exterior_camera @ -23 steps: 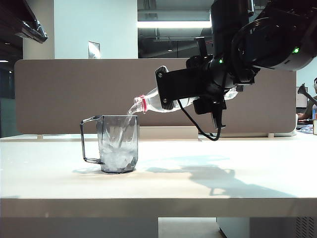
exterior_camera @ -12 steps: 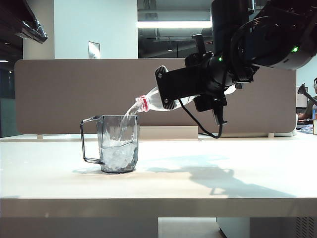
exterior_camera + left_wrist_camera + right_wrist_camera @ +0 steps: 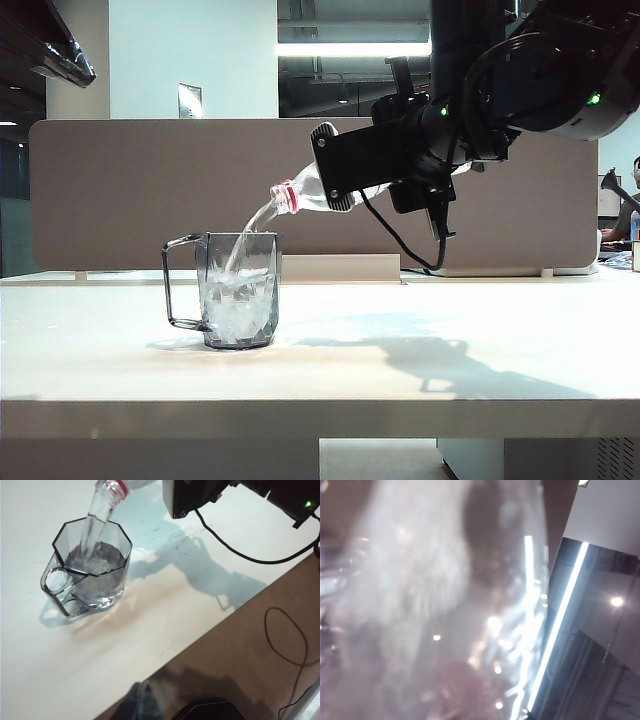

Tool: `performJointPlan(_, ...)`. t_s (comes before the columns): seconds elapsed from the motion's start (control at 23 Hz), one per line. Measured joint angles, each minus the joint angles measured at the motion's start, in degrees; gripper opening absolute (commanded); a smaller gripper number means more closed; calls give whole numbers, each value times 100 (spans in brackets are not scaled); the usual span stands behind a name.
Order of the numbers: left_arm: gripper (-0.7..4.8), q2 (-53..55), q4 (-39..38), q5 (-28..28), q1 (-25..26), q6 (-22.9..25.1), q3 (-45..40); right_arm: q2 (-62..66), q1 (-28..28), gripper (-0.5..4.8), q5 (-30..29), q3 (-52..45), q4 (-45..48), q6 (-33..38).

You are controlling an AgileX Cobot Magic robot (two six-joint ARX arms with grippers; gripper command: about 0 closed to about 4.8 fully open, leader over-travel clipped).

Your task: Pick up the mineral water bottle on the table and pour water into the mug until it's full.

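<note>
The mug stands on the table. The mineral water bottle is tipped above the mug, its red ring just over the rim. The water runs from the bottle's mouth down into the mug. The right gripper holds the bottle, up beside the mug.

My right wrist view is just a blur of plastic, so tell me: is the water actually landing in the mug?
Observer: Yes. The right claw holds the mineral water bottle tilted, and the water streams into the mug.
Operator: How full?
Observer: Well over half, short of the rim.
Operator: And the left claw?
Observer: Visible at the top left of the exterior view; its camera looks down into the mug on the table.
</note>
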Motion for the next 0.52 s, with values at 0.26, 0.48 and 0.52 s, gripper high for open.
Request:
performJointPlan(0.26,-5,0,0,0,0,0,0,-2,0,202,-4,0,109,0)
performJointPlan(0.48,-5,0,0,0,0,0,0,-4,0,202,-24,0,122,0)
performJointPlan(0.52,-5,0,2,2,0,0,0,-4,0,202,-39,0,133,0)
